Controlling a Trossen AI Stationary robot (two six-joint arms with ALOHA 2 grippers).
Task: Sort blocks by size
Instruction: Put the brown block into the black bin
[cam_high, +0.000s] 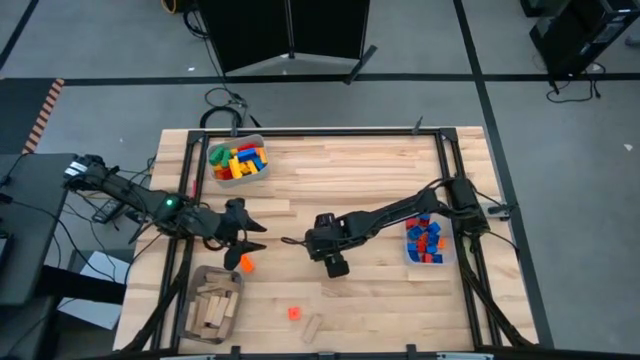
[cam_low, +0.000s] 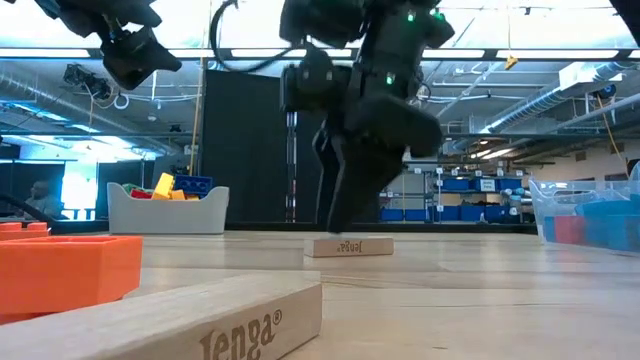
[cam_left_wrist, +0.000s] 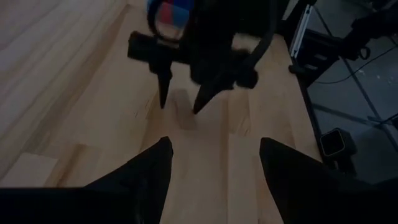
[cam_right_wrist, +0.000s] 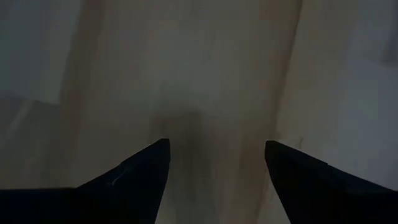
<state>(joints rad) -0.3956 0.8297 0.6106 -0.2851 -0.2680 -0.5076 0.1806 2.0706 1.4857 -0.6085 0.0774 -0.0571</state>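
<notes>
Sorting looks mid-way: the right gripper (cam_high: 291, 241) hangs open and empty, facing the open, empty left gripper (cam_high: 256, 238), whose next move calls for dropping onto the orange block (cam_high: 246, 264) just beside it.

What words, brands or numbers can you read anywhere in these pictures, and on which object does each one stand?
"Jenga" with a registered mark: side of the nearest wooden block, low view; its first letter is partly cut off.
The farther wooden block carries print that looks upside down, too small to read.
Nothing else is readable.
</notes>
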